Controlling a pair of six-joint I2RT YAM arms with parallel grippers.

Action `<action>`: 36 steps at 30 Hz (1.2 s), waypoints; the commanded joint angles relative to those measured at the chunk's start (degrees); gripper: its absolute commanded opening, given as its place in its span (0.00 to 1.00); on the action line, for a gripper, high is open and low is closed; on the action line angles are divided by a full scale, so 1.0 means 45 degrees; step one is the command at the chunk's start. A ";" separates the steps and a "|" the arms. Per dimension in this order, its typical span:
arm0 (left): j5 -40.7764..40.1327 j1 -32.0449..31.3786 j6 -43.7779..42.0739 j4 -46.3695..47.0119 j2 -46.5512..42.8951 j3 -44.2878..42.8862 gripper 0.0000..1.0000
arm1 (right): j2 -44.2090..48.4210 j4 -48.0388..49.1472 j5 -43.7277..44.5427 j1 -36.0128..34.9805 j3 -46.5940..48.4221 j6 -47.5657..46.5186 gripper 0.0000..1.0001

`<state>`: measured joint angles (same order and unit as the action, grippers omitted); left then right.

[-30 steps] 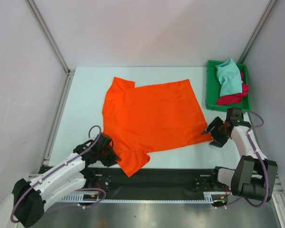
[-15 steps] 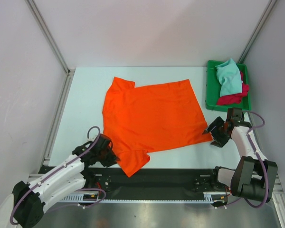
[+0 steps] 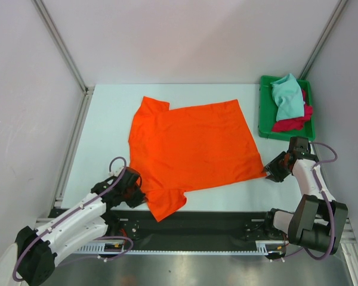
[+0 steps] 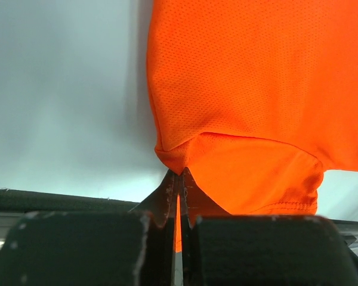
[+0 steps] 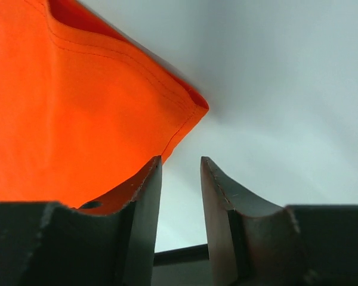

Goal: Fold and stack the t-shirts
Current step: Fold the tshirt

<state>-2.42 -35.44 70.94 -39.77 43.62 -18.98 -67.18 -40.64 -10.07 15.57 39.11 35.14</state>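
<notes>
We find the left tool (image 4: pixel 180 182) clamped on the near-left edge of the orange t-shirt (image 3: pixel 194 143), which spreads flat across the table (image 3: pixel 104 125). The right tool (image 5: pixel 180 164) stands narrowly parted with nothing between its jaws. The shirt's near-right corner lies just ahead, left of the gap. The shirt's long axis runs between the two tools.

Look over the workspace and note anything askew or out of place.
The orange t-shirt lies skewed, its near sleeve overhanging the front edge of the table. The teal shirt and red shirt sit crumpled in the green tray.
</notes>
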 commanded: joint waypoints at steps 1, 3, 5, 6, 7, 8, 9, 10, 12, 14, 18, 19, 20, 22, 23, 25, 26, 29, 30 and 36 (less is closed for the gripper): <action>-0.0225 0.0044 -0.0275 -0.0010 0.0093 -0.0371 0.00 | -0.0032 0.0398 0.0108 0.0113 -0.0195 0.0220 0.37; -0.0205 0.0044 -0.0334 0.0009 0.0093 -0.0410 0.00 | -0.0149 0.0496 0.0147 0.0114 -0.0254 0.0278 0.38; -0.0186 0.0063 -0.0373 0.0048 0.0073 -0.0430 0.00 | -0.0325 0.0555 0.0186 0.0133 -0.0332 0.0317 0.40; -0.0186 0.0063 -0.0412 0.0106 0.0054 -0.0449 0.01 | -0.0364 0.0613 0.0109 0.0152 -0.0390 0.0337 0.41; -0.0186 0.0044 -0.0451 0.0146 0.0092 -0.0450 0.00 | -0.0403 0.0691 0.0108 0.0153 -0.0430 0.0356 0.41; -0.0186 0.0063 -0.0471 0.0127 0.0112 -0.0469 0.00 | -0.0481 0.0847 0.0088 0.0153 -0.0546 0.0376 0.42; -0.0186 0.0063 -0.0548 0.0146 0.0132 -0.0508 0.00 | -0.0501 0.0926 0.0088 0.0172 -0.0586 0.0376 0.42; -0.0167 0.0063 -0.0568 0.0165 0.0209 -0.0528 0.00 | -0.0559 0.1004 0.0108 0.0172 -0.0586 0.0395 0.42; -0.0166 0.0083 -0.0646 0.0146 0.0268 -0.0605 0.00 | -0.0734 0.1180 0.0205 0.0172 -0.0606 0.0376 0.42; -0.0166 0.0102 -0.0666 0.0127 0.0269 -0.0626 0.00 | -0.0872 0.1277 0.0244 0.0192 -0.0606 0.0337 0.43; -0.0186 0.0122 -0.0647 0.0088 0.0152 -0.0606 0.00 | -0.1243 0.1628 0.0225 0.0192 -0.0762 0.0337 0.41; -0.0225 0.0122 -0.0647 0.0068 0.0132 -0.0645 0.00 | -0.1302 0.1745 0.0244 0.0211 -0.0839 0.0337 0.40; -0.0225 0.0122 -0.0666 0.0029 0.0113 -0.0626 0.00 | -0.1360 0.1824 0.0264 0.0231 -0.0860 0.0298 0.40; -0.0264 0.0180 -0.0685 -0.0029 0.0073 -0.0684 0.01 | -0.1555 0.1961 0.0264 0.0211 -0.0918 0.0239 0.40; -0.0264 0.0161 -0.0686 -0.0049 0.0054 -0.0665 0.01 | -0.1614 0.2019 0.0303 0.0211 -0.0938 0.0220 0.39; -0.0245 0.0200 -0.0686 -0.0088 0.0054 -0.0684 0.00 | -0.1809 0.2136 0.0420 0.0211 -0.1035 0.0142 0.39; -0.0245 0.0239 -0.0666 -0.0127 0.0015 -0.0684 0.00 | -0.1849 0.2157 0.0459 0.0211 -0.1074 0.0103 0.36; -0.0264 0.0297 -0.0647 -0.0322 -0.0102 -0.0742 0.00 | -0.1966 0.2177 0.0382 0.0211 -0.1211 0.0005 0.06; -0.0264 0.0298 -0.0627 -0.0361 -0.0219 -0.0743 0.00 | -0.1966 0.2138 0.0362 0.0211 -0.1269 0.0005 0.03; -0.0264 0.0317 -0.0198 -0.1005 -0.0824 -0.0547 0.00 | -0.1031 0.1514 0.0518 0.0211 -0.1777 0.0140 0.00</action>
<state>-2.48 -34.48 69.10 -41.74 41.65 -19.75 -73.78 -31.00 -9.87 16.36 33.30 35.99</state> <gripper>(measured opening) 0.010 0.010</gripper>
